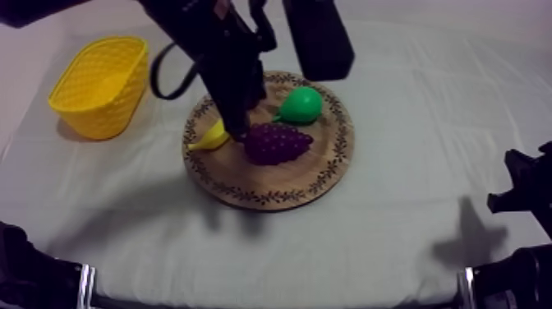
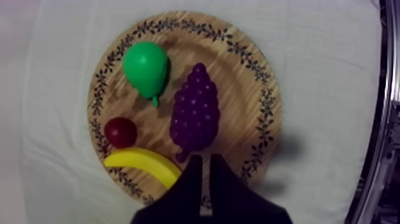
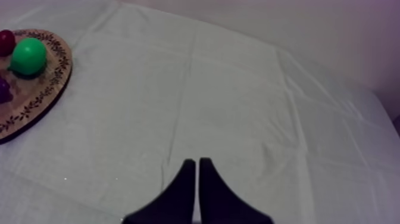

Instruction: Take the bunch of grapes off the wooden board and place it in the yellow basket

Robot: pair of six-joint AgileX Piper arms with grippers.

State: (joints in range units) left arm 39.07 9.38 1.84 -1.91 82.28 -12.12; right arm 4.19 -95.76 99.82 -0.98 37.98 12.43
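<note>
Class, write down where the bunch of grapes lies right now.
In the top view the bunch of grapes lies on the wooden board, near its middle, below the pear and right of the banana, just beside my left claw.

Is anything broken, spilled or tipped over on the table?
No, nothing stands out. The grapes, pear, banana and small red fruit all lie whole on the wooden board, and the yellow basket stands upright on the cloth, apart from the board.

left tool [image 2: 205,159] and right tool [image 3: 196,161] closed
</note>
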